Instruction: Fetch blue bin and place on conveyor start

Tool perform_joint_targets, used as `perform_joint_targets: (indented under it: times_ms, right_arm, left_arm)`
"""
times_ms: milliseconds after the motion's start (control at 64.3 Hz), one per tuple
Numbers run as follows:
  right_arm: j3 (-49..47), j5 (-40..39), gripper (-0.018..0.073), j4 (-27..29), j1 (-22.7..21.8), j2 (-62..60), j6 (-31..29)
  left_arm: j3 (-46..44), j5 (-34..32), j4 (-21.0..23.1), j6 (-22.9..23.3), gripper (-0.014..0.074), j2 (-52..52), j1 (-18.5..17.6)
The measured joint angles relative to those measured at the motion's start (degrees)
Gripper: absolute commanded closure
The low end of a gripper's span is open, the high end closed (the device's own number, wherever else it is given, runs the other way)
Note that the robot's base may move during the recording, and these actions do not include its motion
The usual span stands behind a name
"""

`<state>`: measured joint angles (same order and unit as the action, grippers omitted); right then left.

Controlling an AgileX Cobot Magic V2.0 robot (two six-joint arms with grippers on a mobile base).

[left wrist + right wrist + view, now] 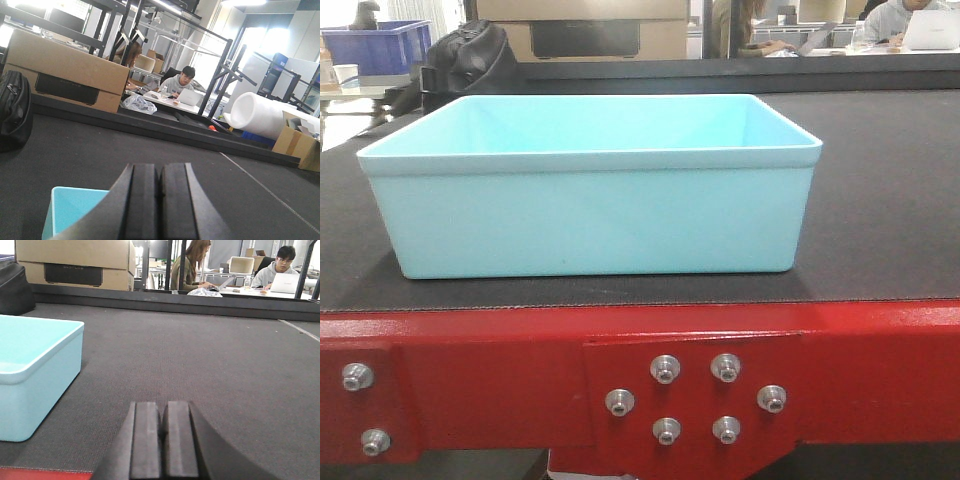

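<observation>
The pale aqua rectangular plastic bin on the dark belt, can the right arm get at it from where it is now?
Probably yes. In the right wrist view the pale aqua bin sits ahead and left of the shut right gripper, with only bare dark grey belt between them.

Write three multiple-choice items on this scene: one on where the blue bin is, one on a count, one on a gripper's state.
1. The blue bin stands:
A. on the dark belt
B. on the floor
C. on a cardboard box

2. Silver bolts on the middle plate of the red frame:
A. two
B. six
C. ten

3. The right gripper is:
A. holding the bin
B. wide open
C. shut, empty

Answers:
1. A, its base rests on the belt.
2. B, six show in the front view.
3. C, its pads meet, with the bin apart to its left.
</observation>
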<state>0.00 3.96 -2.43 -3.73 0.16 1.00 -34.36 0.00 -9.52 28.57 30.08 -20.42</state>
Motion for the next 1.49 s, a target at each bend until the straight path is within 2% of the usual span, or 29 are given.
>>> perform_joint_targets:
  times_ms: [529,637,808,855,964,1057,1166,1337,1492]
  right_arm:
    - [0.0,-0.1,0.0725,0.0,0.0,0.0,-0.1]
    - [0.0,-0.2,0.0725,0.0,0.0,0.0,-0.1]
    - [0.0,-0.2,0.0725,0.0,0.0,0.0,-0.1]
    - [0.0,-0.2,0.0725,0.0,0.0,0.0,-0.1]
    - [0.0,-0.3,0.0725,0.0,0.0,0.0,-0.3]
    - [0.0,-0.3,0.0725,0.0,0.0,0.0,-0.3]
    - [0.0,-0.3,0.0725,0.0,0.0,0.0,-0.3]
    - [0.0,-0.3,0.0725,0.0,0.0,0.0,-0.3]
    - [0.0,-0.4,0.0725,0.0,0.0,0.0,-0.3]
  left_arm:
    - [0.0,0.6,-0.6,0.0,0.0707,-0.1,0.4]
    - [0.2,6.0,-1.9,-1.6,0.0707,-2.2,3.8]
    - [3.6,11.9,-1.9,-8.8,0.0707,-8.1,12.1]
    - [5.5,11.9,-0.8,-11.2,0.0707,-10.1,14.1]
    - [11.9,8.7,4.9,-19.0,0.0707,-15.3,19.2]
    - [17.6,4.2,7.2,-22.3,0.0707,-19.2,22.1]
    - [22.9,2.4,7.6,-23.4,0.0707,-23.4,23.8]
    - [28.9,2.1,7.8,-23.7,0.0707,-29.2,24.0]
    - [32.9,0.6,8.2,-23.8,0.0707,-29.7,24.0]
